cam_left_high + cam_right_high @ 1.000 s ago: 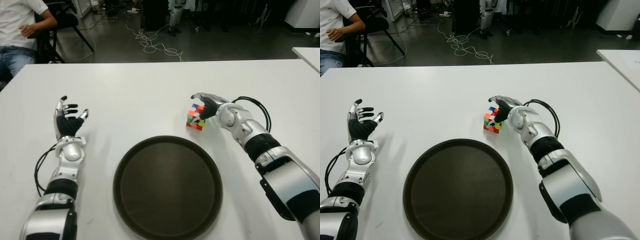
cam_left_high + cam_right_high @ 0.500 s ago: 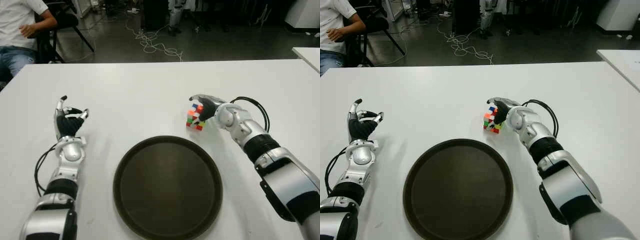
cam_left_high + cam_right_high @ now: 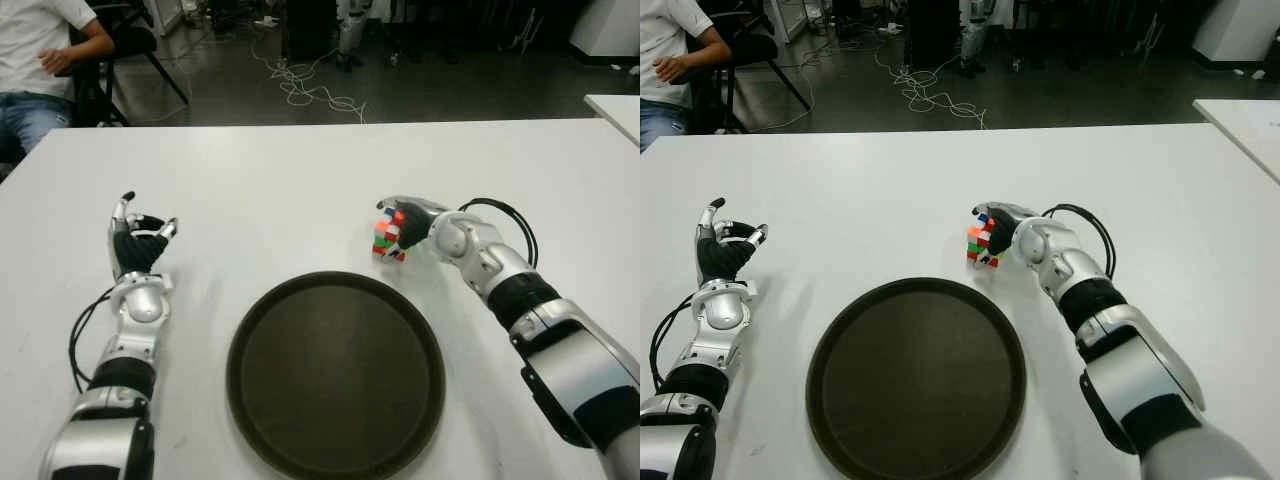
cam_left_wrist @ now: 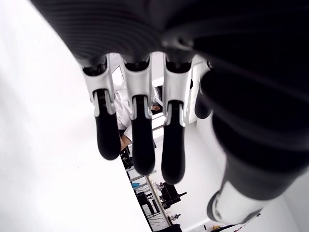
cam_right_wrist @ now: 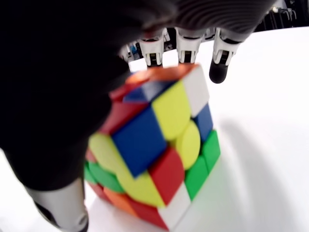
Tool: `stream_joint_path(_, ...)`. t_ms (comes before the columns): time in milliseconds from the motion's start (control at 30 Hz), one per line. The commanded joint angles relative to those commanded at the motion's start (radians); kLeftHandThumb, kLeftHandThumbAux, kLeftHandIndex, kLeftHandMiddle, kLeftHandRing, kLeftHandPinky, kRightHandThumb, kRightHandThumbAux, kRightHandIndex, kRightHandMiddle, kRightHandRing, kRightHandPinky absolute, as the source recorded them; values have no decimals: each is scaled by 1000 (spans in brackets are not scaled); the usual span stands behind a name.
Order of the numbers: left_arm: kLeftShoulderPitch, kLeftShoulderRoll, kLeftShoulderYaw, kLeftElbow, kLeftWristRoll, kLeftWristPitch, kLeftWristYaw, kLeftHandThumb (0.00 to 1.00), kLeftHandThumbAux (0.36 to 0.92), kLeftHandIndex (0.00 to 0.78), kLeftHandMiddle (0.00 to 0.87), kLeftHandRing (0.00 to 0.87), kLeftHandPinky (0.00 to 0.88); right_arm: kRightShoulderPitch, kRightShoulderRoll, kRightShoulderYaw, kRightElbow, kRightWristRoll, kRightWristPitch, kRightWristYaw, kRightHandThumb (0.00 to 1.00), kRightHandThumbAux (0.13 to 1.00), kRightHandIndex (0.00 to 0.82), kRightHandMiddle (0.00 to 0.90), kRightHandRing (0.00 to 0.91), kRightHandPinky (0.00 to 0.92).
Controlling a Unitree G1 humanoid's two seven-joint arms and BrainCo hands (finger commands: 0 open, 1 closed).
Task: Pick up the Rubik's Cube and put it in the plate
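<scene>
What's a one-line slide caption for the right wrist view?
Right hand closed around the Rubik's Cube on the white table, fingers draped over its top.

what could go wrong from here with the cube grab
1. The right hand wraps the Rubik's Cube from the top and far side; in the right wrist view the cube looks tilted, so it may slip or roll out when lifted.
2. The cube sits just beyond the plate's far rim; a low carry could clip that rim.
3. The left hand shows left of the plate, holding nothing, too far off to catch a drop.
</scene>
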Motion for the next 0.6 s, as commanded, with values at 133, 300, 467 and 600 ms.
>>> stream_joint_path(133,-1,0,1,1,1,0,4,340,792,137,524,588,593,2,5,2,9,-6,16,-12,0,759,0,54,19,0)
stream_joint_path(300,0,1,0,2,1,-5,5,334,792,134,570,645,673,9,11,-5,12,2,17,-33,0,720,0,62,28,0)
stream_joint_path(467,0,0,1,4,1,-5,7,309,796,133,501,569,581,18,9,-11,13,12,2,-45,0,707,4,65,32,0)
stream_joint_path(600,-1,0,1,4,1,-3,7,303,787,135,420,498,544,17,5,-11,12,15,-8,-41,0,699,13,69,36,0)
